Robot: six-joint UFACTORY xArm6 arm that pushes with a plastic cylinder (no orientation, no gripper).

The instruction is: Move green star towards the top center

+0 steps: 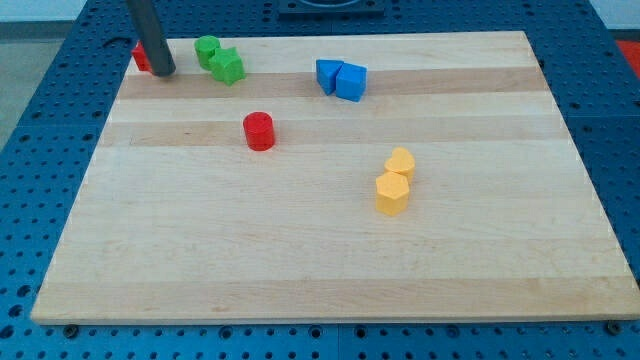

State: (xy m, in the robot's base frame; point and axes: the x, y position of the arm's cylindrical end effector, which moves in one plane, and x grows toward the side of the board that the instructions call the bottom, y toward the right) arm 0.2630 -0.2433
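The green star [228, 67] lies near the board's top left, touching a second green block [207, 49] just up and left of it. My tip [164, 73] rests on the board at the view's top left, to the left of both green blocks and apart from them. A red block [142, 56] sits right behind the rod, partly hidden by it.
A red cylinder [259, 131] stands below the green pair. Two blue blocks [328, 74] [351, 82] touch near the top centre. Two yellow blocks [400, 163] [392, 193] sit right of the middle. The wooden board [320, 270] lies on a blue perforated table.
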